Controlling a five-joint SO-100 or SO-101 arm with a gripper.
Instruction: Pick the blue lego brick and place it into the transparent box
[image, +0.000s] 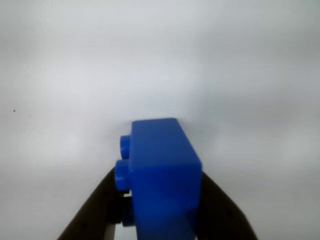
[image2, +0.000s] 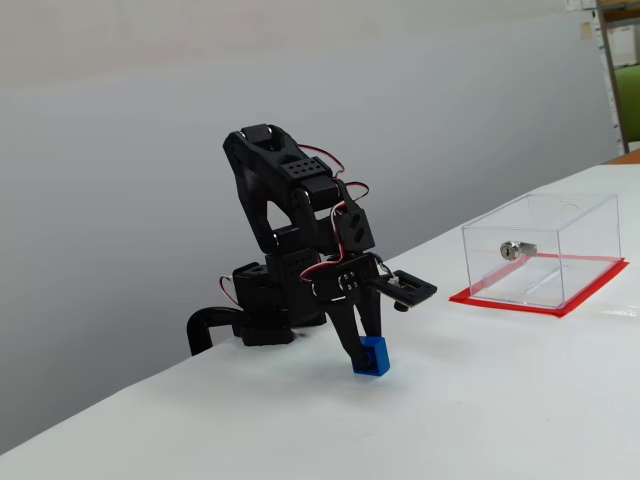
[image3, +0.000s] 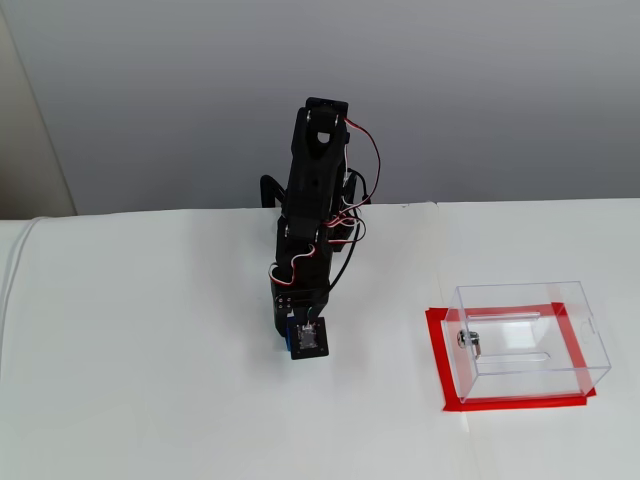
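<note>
The blue lego brick (image: 161, 160) fills the lower middle of the wrist view, its studs facing left. My gripper (image: 157, 200) has a dark finger pressed on each side of it. In a fixed view the brick (image2: 371, 356) sits at the gripper's tip (image2: 360, 350), at or just above the white table. In the other fixed view only a blue sliver of the brick (image3: 291, 341) shows beneath the gripper (image3: 306, 346). The transparent box (image2: 545, 245) stands on its red base (image2: 480, 297), well to the right of the arm; it also shows from above (image3: 525, 335).
A small silver metal lock is fixed to the box's side wall and also shows from above (image3: 470, 340). The arm's black base (image2: 265, 320) stands at the table's back edge by a grey wall. A white table (image3: 150, 400) lies all around.
</note>
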